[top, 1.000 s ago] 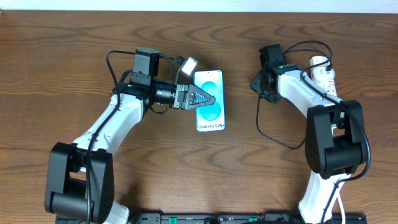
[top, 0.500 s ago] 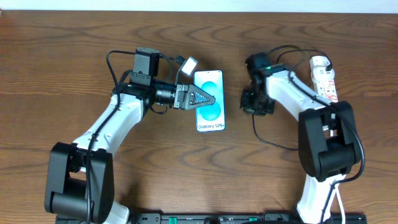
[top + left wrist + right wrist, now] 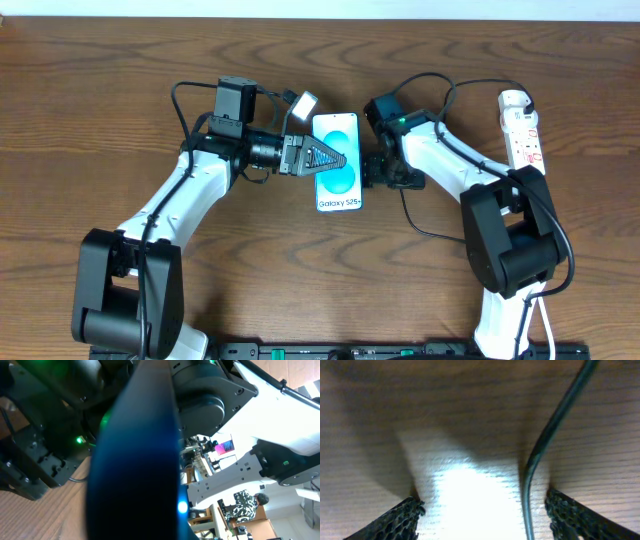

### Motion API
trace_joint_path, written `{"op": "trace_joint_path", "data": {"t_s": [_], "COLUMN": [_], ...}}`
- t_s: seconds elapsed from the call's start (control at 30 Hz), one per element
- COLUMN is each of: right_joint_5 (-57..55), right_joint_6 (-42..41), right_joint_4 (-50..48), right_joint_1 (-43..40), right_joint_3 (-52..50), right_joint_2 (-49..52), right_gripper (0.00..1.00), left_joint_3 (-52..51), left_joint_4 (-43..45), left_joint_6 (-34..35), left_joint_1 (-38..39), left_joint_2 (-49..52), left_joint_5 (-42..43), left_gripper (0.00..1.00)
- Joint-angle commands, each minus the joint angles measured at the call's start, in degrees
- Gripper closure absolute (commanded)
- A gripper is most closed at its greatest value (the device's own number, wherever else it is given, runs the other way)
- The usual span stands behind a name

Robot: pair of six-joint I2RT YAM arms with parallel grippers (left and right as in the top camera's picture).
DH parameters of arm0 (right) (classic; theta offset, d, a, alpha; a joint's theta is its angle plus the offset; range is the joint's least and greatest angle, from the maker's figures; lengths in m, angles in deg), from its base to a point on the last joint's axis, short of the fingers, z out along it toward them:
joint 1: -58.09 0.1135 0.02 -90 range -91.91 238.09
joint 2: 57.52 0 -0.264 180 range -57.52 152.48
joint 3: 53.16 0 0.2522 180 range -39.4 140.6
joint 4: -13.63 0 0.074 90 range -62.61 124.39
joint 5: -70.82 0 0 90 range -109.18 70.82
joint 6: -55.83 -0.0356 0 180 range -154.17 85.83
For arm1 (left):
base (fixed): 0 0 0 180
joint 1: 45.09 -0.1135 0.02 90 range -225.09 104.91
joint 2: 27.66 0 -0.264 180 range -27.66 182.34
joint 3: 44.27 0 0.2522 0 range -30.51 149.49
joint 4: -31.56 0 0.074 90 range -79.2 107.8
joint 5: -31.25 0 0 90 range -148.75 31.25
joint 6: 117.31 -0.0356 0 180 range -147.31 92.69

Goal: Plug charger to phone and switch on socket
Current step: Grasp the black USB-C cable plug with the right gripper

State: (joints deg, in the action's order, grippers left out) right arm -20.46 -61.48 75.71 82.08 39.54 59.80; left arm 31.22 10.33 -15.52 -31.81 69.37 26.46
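The phone (image 3: 340,178), blue-teal screen up with "Galaxy S25+" on it, is held up above the table at centre. My left gripper (image 3: 325,158) reaches in from the left and is shut on the phone. In the left wrist view the phone (image 3: 135,470) fills the middle as a dark blue blur. My right gripper (image 3: 378,174) sits just right of the phone, pointing down. In the right wrist view it (image 3: 482,515) is open, and the thin black charger cable (image 3: 545,445) runs between its fingertips (image 3: 570,515), near the right one. The white socket (image 3: 522,128) lies at the far right.
The charger cable (image 3: 432,228) loops over the wood table (image 3: 300,270) below the right arm, and another stretch arcs over that arm towards the socket. Its connector tip and plug do not show. A small white block (image 3: 305,104) juts from the left wrist above the phone.
My right arm has swung left from beside the socket to the phone's right edge, dragging the cable with it. The left arm and phone have not moved.
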Motion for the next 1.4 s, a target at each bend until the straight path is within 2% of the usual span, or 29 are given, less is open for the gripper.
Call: {"op": "trace_joint_path", "data": {"t_s": [0.0,0.13,0.53,0.93,1.13,1.37], "right_joint_5": [-4.0,-3.6,-2.9,-5.9,-5.8,-5.2], "right_joint_6": [-7.1,-11.8,-14.5,-14.4,-14.4,-13.9], "right_joint_4": [-0.7,-4.0,-16.0,-16.4,-15.3,-9.9], "right_joint_1": [-2.7,-5.0,-7.0,-7.1,-7.0,-7.0], "right_joint_3": [-0.5,-0.5,-0.5,-0.5,-0.5,-0.5], "right_joint_2": [2.0,2.0,2.1,7.9,9.4,9.4], "right_gripper": [0.2,0.24,0.41,0.53,0.68,0.66], "left_joint_3": [1.3,1.3,1.3,1.3,1.3,1.3], "left_joint_4": [0.2,0.2,0.2,0.2,0.2,0.2], "left_joint_6": [-0.1,-0.1,1.5,1.6,1.6,1.6], "left_joint_1": [-0.1,-0.1,-0.1,-0.1,-0.1,-0.1], "left_joint_2": [-0.9,-0.9,-0.9,-0.9,-0.9,-0.9], "left_joint_5": [2.2,2.2,2.2,2.2,2.2,2.2], "left_gripper": [0.93,0.92,0.93,0.92,0.92,0.93]}}
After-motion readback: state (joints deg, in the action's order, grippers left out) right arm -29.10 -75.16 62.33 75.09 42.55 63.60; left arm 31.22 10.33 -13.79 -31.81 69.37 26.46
